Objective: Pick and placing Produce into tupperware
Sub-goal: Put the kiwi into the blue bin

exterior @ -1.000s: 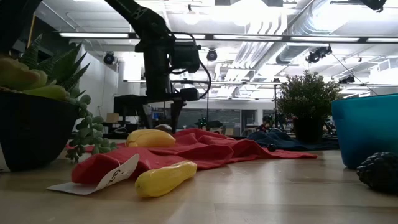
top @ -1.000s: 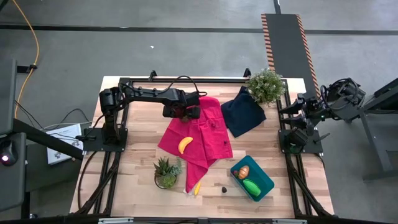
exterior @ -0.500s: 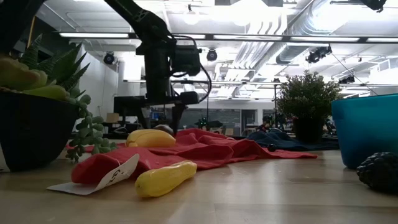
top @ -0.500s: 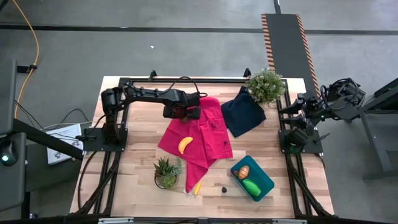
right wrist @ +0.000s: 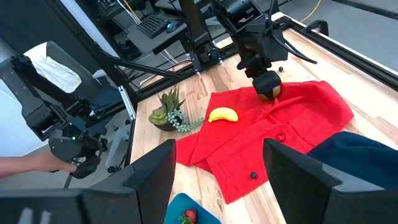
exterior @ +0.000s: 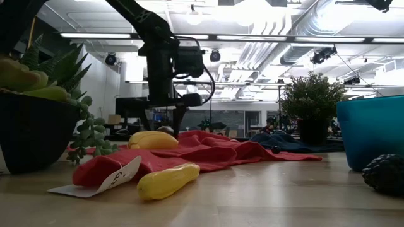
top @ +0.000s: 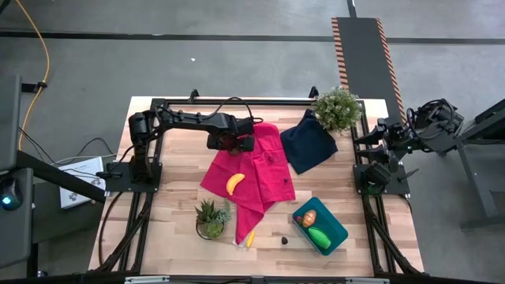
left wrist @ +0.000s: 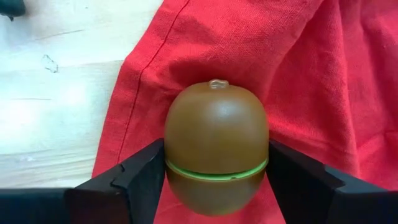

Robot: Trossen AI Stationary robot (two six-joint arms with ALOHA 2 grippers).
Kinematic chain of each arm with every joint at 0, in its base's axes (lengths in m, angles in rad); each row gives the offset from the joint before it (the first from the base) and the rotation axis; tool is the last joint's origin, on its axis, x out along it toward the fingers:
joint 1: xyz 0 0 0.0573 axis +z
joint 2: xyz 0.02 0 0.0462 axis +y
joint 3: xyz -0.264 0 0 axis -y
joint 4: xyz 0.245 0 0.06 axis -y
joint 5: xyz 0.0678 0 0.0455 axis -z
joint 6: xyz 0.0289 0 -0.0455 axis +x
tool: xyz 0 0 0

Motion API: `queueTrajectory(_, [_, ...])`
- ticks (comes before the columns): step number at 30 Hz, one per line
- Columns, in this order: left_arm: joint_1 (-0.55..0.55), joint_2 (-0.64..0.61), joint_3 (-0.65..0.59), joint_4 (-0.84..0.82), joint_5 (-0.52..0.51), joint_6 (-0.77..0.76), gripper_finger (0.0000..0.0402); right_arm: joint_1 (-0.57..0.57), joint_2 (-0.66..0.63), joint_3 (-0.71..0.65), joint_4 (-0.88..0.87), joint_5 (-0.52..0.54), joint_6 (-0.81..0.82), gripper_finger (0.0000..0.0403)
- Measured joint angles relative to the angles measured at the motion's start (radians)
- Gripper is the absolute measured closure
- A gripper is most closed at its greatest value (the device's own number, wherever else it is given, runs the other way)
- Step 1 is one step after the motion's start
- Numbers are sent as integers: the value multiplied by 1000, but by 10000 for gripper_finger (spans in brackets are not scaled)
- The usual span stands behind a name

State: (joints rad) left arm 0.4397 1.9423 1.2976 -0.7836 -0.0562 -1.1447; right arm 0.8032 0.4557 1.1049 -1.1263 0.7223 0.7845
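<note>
left gripper [left wrist: 216,186], above centre in the high view, is clamped on the brown piece [left wrist: 216,155] over the red cloth [top: 260,170]; it sits in the same place as a second ago. right gripper [right wrist: 217,180] waits at the right edge, fingers apart. teal tupperware [top: 335,225] sits lower right. white tag [exterior: 117,178] writing is unreadable.

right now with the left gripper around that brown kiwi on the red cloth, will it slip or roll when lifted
The brown kiwi looks smooth and glossy, so it may slip between the left gripper fingers. It is rounded, so likely to roll if dropped. The red cloth underneath might damp that.
</note>
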Motion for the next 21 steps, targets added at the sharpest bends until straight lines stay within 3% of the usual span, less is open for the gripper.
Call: queueTrajectory(21, [-1,2,0,3,13,14,158,0,0,0,0,0,0,171])
